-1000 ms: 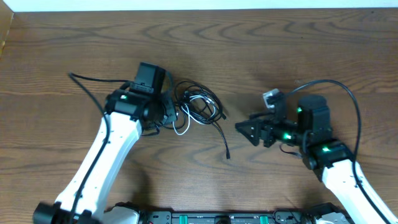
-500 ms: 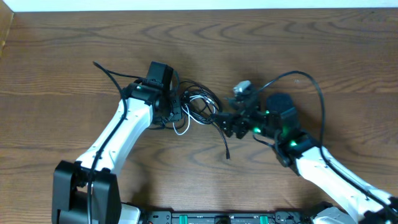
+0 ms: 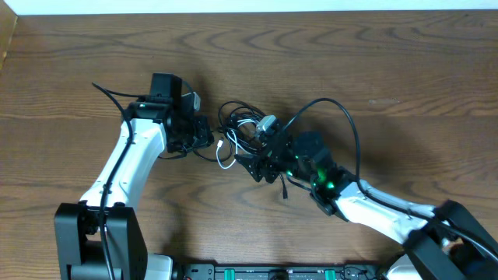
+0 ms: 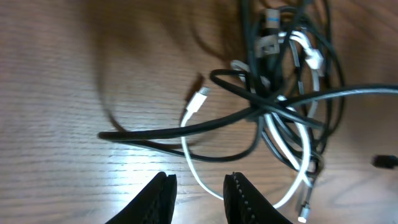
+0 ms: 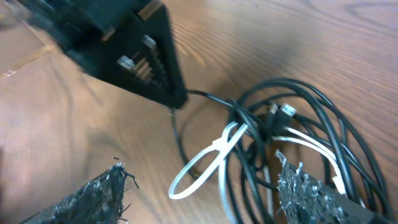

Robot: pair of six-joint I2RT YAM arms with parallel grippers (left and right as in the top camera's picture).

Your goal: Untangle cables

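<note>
Cables [image 3: 247,128] lie in one knotted heap in the middle of the surface [image 3: 405,62], black loops wound through a white cable [image 4: 188,146]. Left fingers [image 4: 163,199] sit at the heap's left edge, parted a little, nothing between them. The white loop lies just beyond their tips, and one black cord trails out of the heap alongside. Right fingers [image 5: 99,199] are spread wide, well above the table at the heap's near side. The white loop and black cords lie between them, ungripped.
</note>
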